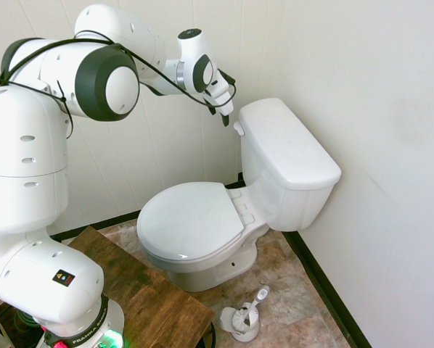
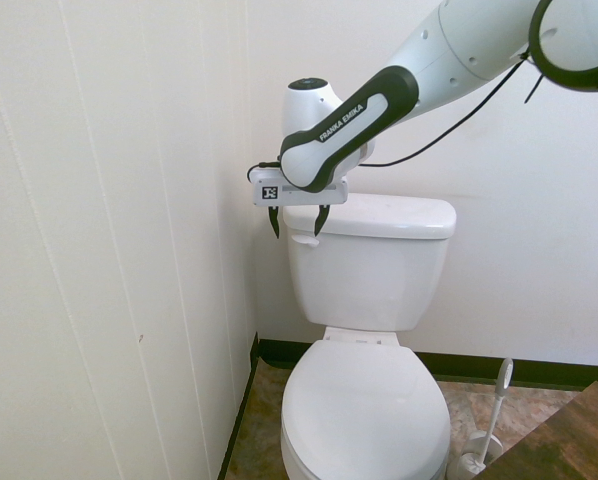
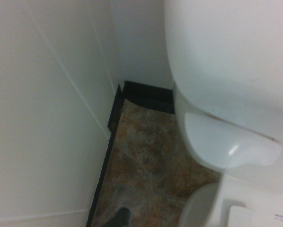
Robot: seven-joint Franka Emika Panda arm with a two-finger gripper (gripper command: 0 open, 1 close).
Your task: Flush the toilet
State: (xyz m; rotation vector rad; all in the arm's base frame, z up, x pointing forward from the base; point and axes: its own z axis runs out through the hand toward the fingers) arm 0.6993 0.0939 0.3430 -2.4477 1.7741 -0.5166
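The arm point(image 1: 50, 145) is glossy white with rounded black joint bands, thin black cables looped along it, and "FRANKA EMIKA" lettering. Its gripper point(image 2: 297, 221) has a white body and 2 dark fingers point(image 2: 273, 222).

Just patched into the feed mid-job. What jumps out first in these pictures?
The white toilet fills the corner, seat lid down, its tank against the back wall. The gripper hangs open at the tank's upper corner on the wall side, by the flush lever. A toilet-brush holder stands on the floor beside the bowl.
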